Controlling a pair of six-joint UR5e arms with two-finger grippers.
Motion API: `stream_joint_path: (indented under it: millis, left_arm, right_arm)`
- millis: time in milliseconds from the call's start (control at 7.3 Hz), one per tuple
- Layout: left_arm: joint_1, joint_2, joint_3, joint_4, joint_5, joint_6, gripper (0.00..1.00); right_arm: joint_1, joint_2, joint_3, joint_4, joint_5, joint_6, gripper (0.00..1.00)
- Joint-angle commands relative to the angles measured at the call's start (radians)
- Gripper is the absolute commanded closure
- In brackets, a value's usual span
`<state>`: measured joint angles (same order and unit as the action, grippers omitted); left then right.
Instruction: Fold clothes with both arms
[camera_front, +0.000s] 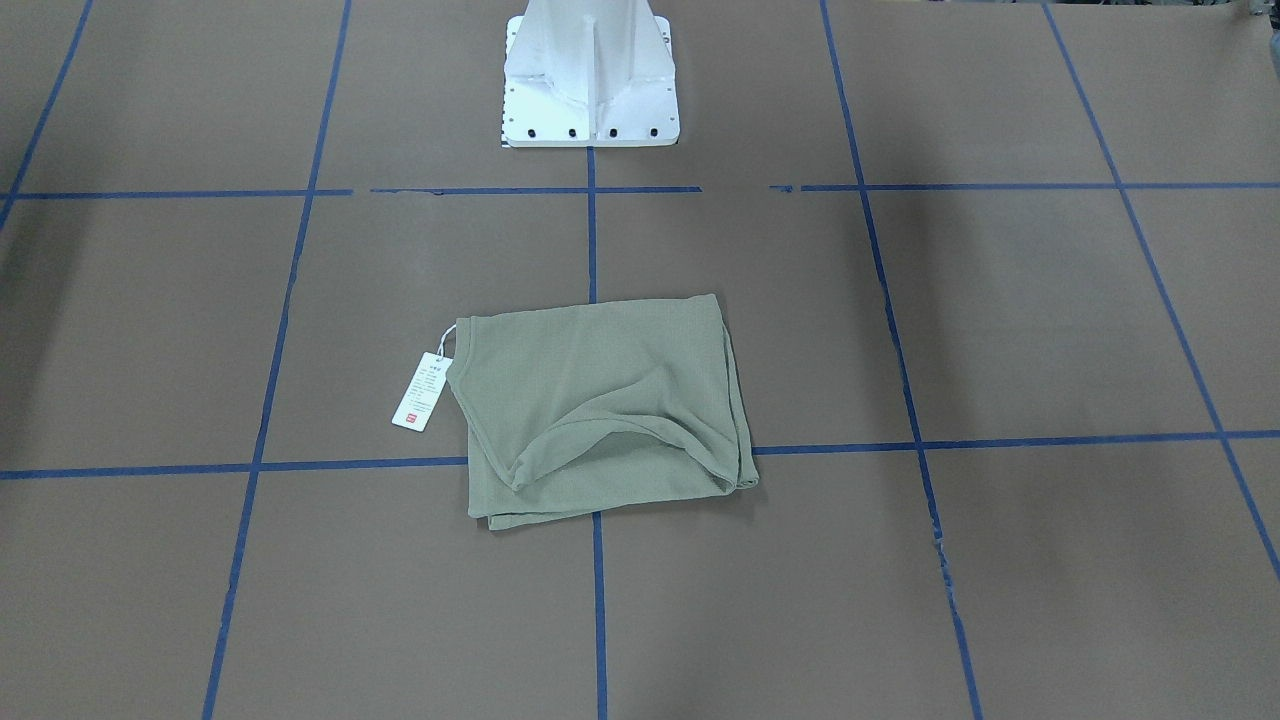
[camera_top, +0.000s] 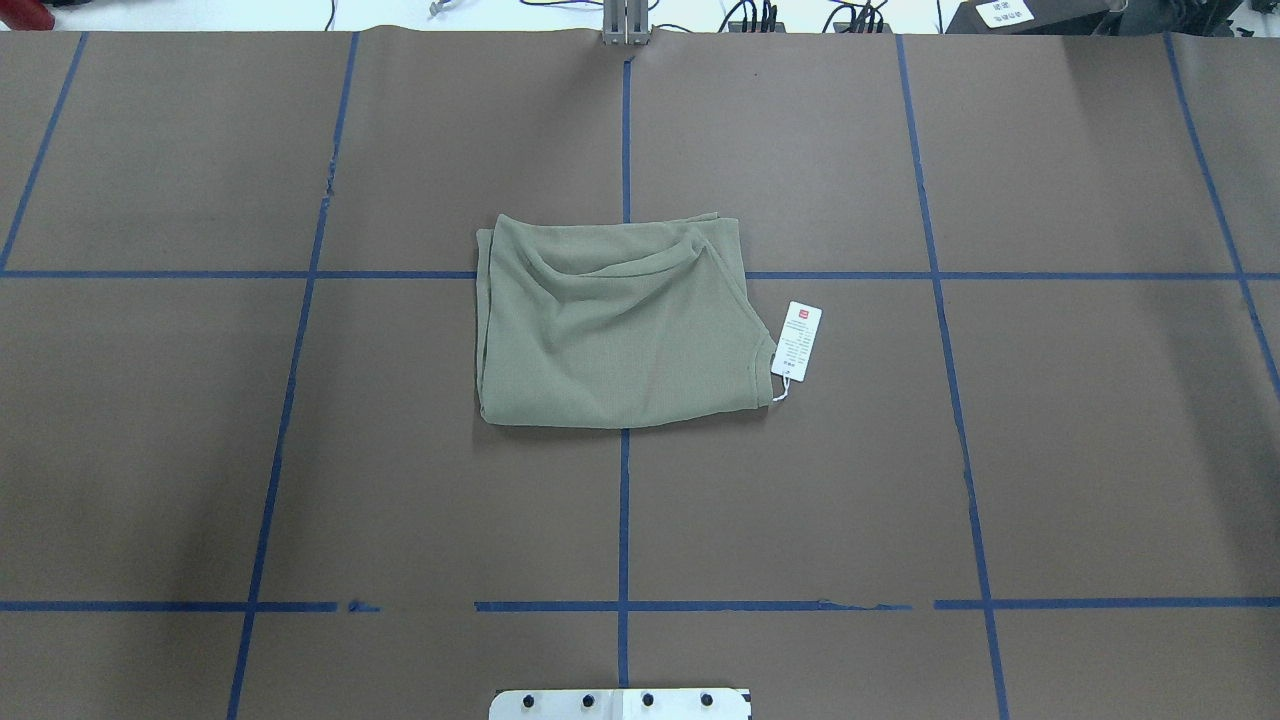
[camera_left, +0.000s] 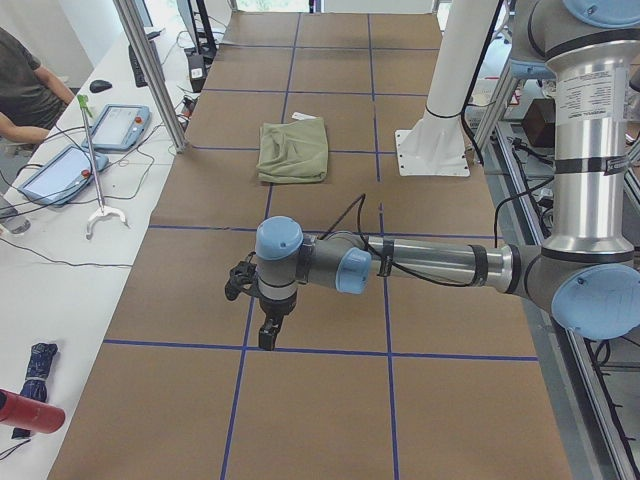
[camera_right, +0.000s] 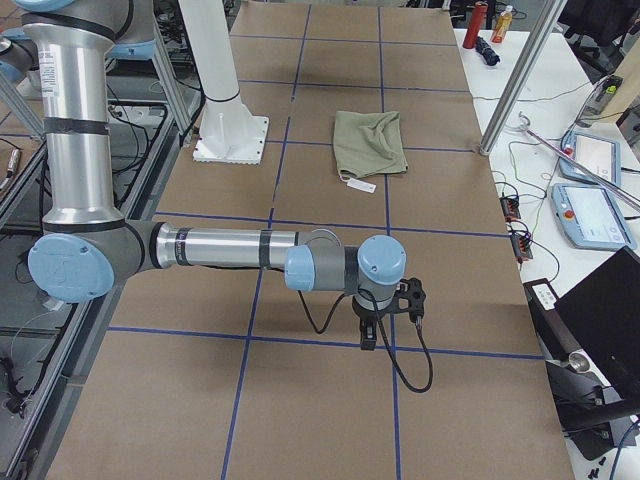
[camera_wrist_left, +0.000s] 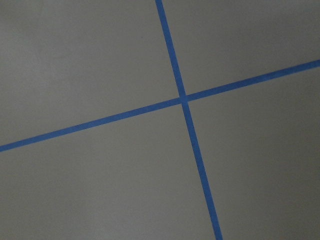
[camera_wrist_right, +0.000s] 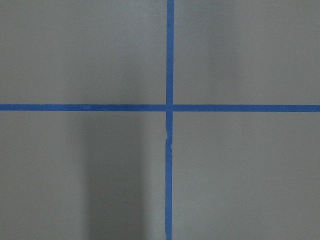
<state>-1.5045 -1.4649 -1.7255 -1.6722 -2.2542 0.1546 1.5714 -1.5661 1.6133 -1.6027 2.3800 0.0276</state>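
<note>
The clothes are one sage-green shirt (camera_front: 600, 400) (camera_top: 615, 320) lying folded into a rough rectangle at the table's middle, with a white hang tag (camera_front: 424, 391) (camera_top: 798, 341) beside it. Both arms are far from it. The left gripper (camera_left: 270, 335) hangs over bare table at the left end, seen only in the exterior left view, where the shirt (camera_left: 293, 152) lies well beyond it. The right gripper (camera_right: 368, 335) hangs over the right end, seen only in the exterior right view, far short of the shirt (camera_right: 370, 143). I cannot tell whether either gripper is open or shut. Both wrist views show only table.
Blue tape lines (camera_top: 623, 520) grid the brown table. The white base pedestal (camera_front: 590, 80) (camera_left: 440, 110) stands at the robot's edge. A side bench holds teach pendants (camera_left: 120, 125) (camera_right: 590, 160) and cables, with a person (camera_left: 25, 90) seated there.
</note>
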Motion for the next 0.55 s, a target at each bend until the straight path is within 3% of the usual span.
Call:
stream_joint_path:
  millis: [0, 411]
  left_arm:
    - [-0.037, 0.009, 0.007, 0.006, -0.004, 0.075, 0.00]
    - [-0.042, 0.009, 0.015, 0.003, 0.002, 0.074, 0.00]
  right_arm:
    - [0.012, -0.015, 0.100, -0.112, -0.002, 0.000, 0.00]
    - [0.012, -0.060, 0.094, -0.105, 0.005, 0.001, 0.00]
